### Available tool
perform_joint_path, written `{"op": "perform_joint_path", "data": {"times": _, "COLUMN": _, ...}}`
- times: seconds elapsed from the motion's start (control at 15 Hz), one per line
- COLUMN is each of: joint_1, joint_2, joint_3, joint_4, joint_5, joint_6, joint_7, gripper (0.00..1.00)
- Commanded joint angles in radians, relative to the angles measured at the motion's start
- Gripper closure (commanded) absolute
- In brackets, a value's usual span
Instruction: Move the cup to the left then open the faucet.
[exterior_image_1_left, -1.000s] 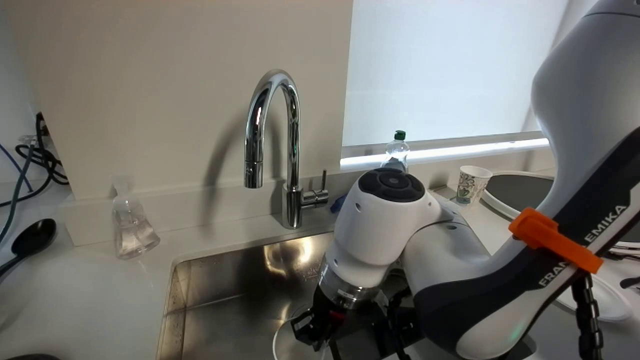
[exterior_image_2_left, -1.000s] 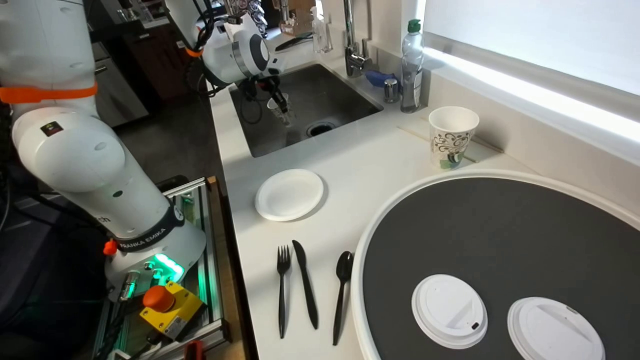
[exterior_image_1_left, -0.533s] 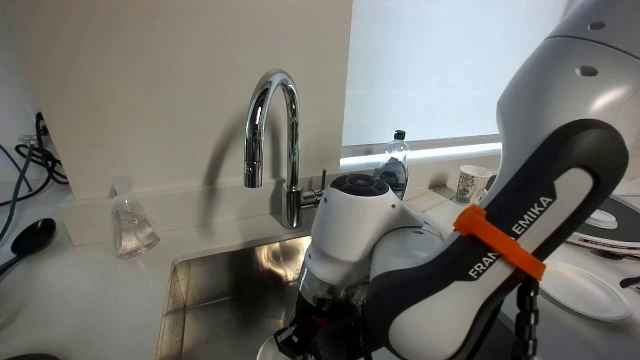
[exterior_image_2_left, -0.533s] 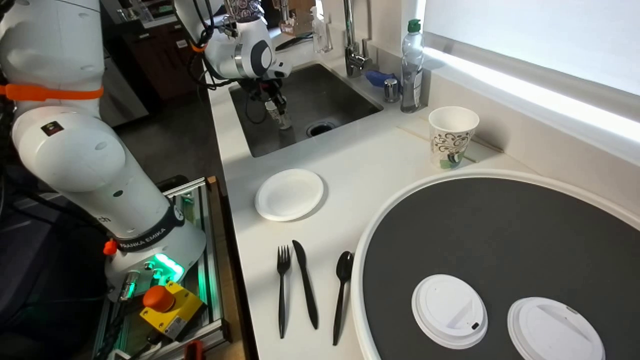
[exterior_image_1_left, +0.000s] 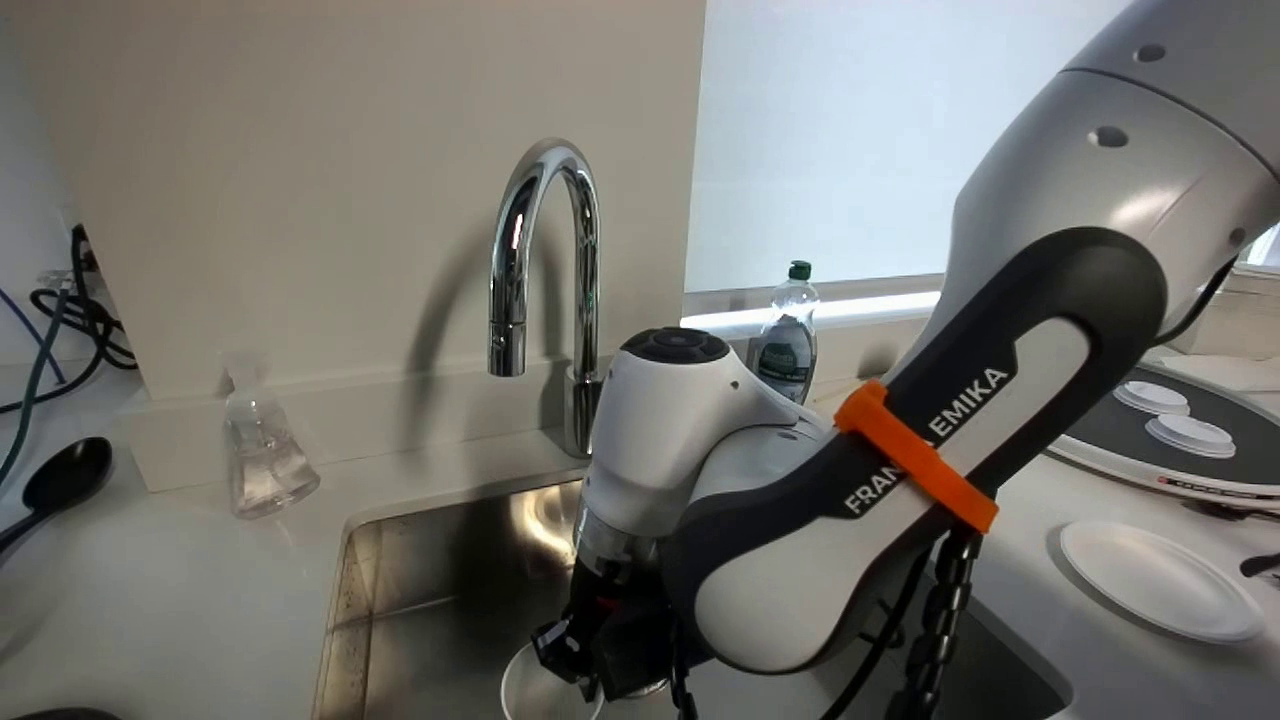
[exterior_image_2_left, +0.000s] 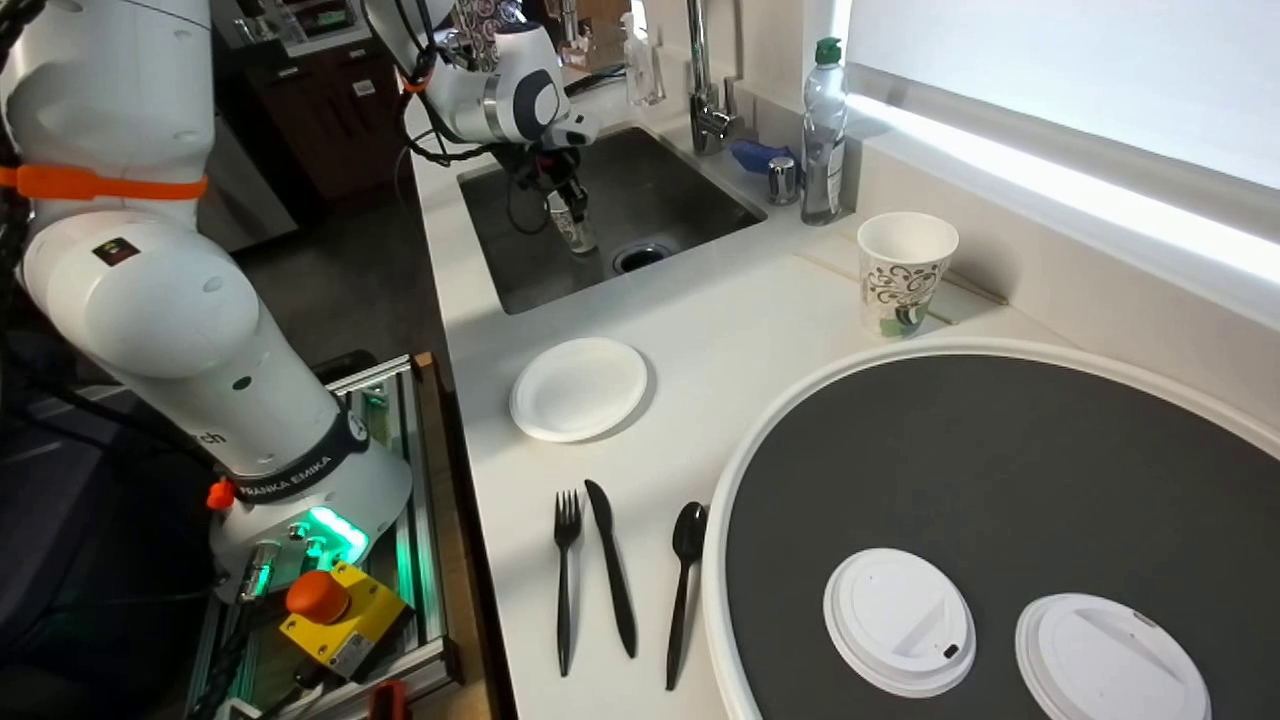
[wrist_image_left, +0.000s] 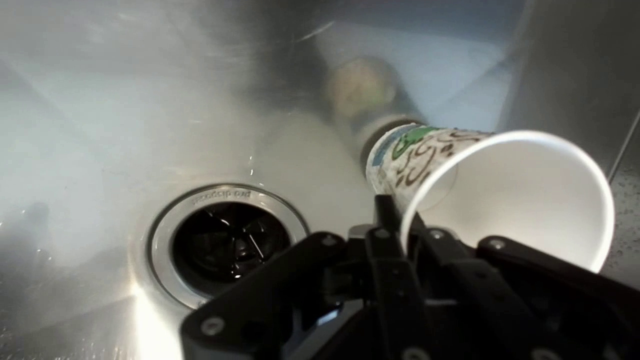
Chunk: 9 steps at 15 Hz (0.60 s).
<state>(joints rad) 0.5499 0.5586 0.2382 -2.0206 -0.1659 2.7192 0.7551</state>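
Note:
The cup is a white paper cup with a brown, green and blue print. It is tilted in the sink, with its open mouth facing the camera in the wrist view. It also shows in both exterior views. My gripper is shut on the cup's wall at the rim, one finger inside and one outside. The gripper also shows in both exterior views. The chrome gooseneck faucet stands behind the sink. Its lever is hidden by my arm there but shows in an exterior view.
The steel sink has a round drain beside the cup. A dish soap bottle, blue cloth and another paper cup stand along the wall. A plate and black cutlery lie on the counter.
My arm and the held cup have moved left in an exterior view. The arm now covers the faucet's lever there. The grip on the cup looks the same throughout.

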Motion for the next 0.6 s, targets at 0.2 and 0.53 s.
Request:
{"op": "perform_joint_path", "data": {"times": 0.2, "joint_1": 0.074, "joint_2": 0.04, "joint_3": -0.065, "joint_4": 0.069, "joint_5": 0.033, "joint_6": -0.038, "joint_7": -0.01, "gripper": 0.99}}
{"op": "perform_joint_path", "data": {"times": 0.53, "joint_1": 0.1, "joint_2": 0.064, "joint_3": -0.098, "joint_4": 0.116, "joint_5": 0.027, "joint_6": -0.08, "joint_7": -0.007, "gripper": 0.99}}
